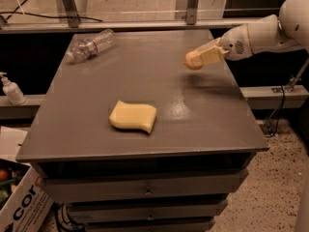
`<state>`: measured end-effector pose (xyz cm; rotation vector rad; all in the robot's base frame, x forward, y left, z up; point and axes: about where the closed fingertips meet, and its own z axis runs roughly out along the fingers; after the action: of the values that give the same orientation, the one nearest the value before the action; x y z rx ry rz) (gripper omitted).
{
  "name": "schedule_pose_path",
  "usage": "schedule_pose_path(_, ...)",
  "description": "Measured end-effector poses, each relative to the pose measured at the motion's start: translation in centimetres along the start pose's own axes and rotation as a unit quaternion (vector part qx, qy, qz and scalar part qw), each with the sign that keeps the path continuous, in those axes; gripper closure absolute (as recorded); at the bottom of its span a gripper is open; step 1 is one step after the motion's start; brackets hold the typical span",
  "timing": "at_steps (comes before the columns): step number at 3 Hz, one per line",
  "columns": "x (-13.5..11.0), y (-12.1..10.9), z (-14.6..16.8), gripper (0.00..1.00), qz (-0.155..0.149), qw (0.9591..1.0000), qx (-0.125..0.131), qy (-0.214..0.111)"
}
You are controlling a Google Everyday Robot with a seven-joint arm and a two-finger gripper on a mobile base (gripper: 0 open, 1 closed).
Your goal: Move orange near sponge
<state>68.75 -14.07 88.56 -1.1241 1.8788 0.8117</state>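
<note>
My gripper (197, 57) hovering above table (87, 95), right rear area, fingers clenching orange (191, 64). Orange hanging at 2 o'clock from sponge (133, 116), well apart. Sponge lying flat on table.

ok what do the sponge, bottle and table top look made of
The sponge: pale yellow matte foam, thick with wavy edges. The bottle: likely clear plastic, see-through and glinting. The table: grey, faintly glossy, perhaps painted metal or laminate. The gripper holds the orange above the table's right side.
</note>
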Motion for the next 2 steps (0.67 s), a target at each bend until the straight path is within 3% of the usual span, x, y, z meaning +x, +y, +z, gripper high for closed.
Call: schedule_pose_path(2,2.9,7.5,-2.2,1.00,0.014,0.9994,-0.009,-0.031)
